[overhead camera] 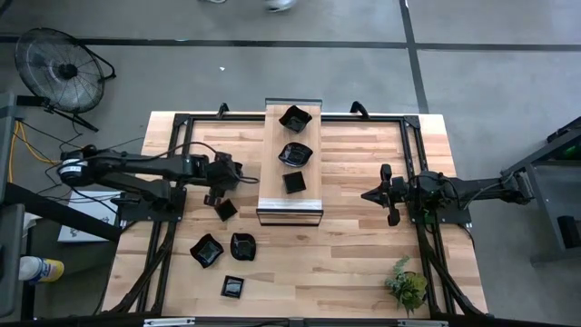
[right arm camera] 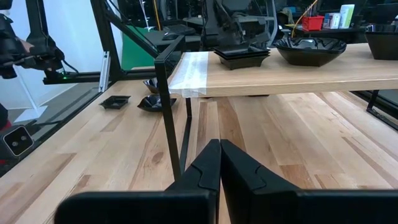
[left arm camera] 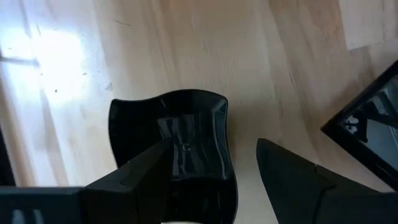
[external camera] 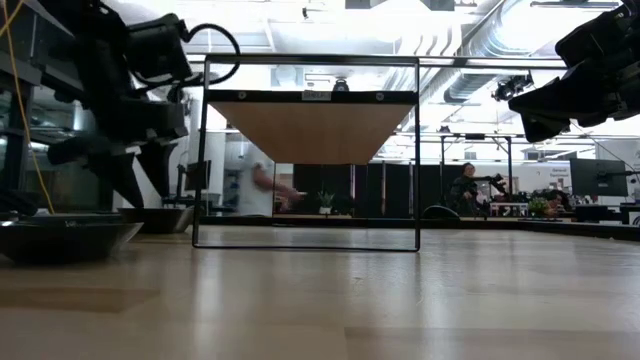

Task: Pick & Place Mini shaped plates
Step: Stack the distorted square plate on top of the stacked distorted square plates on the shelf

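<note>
Three glossy black mini plates rest on a raised wooden shelf at the table's middle. Several more lie on the table left of it: a wavy-edged square one and three nearer the near edge. My left gripper is open, pointing down over the square plate; one finger stands over its inside, the other outside its rim. My right gripper waits shut right of the shelf, above the table. My left gripper straddles the near rim of the square plate from above, one finger inside and one outside. The plate lies flat on the table. Whether either finger touches it, I cannot tell.
The shelf's black metal frame stands close to the right of my left gripper. A small green plant sits near the table's near right corner. Bare wood lies between the shelf and the plant. A fan stands off the table's far left.
</note>
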Tool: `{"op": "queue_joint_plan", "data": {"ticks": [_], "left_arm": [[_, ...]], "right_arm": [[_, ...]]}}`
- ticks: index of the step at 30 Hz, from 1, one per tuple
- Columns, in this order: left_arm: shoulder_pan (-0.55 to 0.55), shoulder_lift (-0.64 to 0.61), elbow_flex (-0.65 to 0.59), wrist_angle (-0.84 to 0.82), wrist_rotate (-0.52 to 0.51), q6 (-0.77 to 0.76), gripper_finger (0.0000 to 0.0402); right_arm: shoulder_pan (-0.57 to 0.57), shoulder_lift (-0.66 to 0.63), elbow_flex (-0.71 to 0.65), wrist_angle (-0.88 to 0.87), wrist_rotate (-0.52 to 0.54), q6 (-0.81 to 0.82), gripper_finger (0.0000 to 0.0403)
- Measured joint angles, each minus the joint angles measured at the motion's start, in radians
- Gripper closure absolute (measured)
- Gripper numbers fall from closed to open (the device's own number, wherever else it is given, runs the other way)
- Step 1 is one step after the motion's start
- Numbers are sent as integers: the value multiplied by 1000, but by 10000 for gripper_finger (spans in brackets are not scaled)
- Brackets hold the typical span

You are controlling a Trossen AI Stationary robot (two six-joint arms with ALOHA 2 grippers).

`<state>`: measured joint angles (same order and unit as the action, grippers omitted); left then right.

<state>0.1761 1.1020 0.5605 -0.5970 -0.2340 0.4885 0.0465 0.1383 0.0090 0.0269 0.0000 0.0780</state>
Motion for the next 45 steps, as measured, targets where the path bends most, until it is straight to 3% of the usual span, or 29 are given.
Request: {"op": "queue_joint_plan", "data": {"ticks": [22, 35, 45], "left_arm": [[55, 132, -4, 30, 11, -75, 180], [55, 131, 2, 18, 44, -79, 292], [55, 131, 2, 19, 44, -103, 348]], "right_arm": [[0, 0, 0, 0, 0, 0, 396], [0, 0, 0, 0, 0, 0, 395], [0, 0, 0, 0, 0, 0, 395]]}}
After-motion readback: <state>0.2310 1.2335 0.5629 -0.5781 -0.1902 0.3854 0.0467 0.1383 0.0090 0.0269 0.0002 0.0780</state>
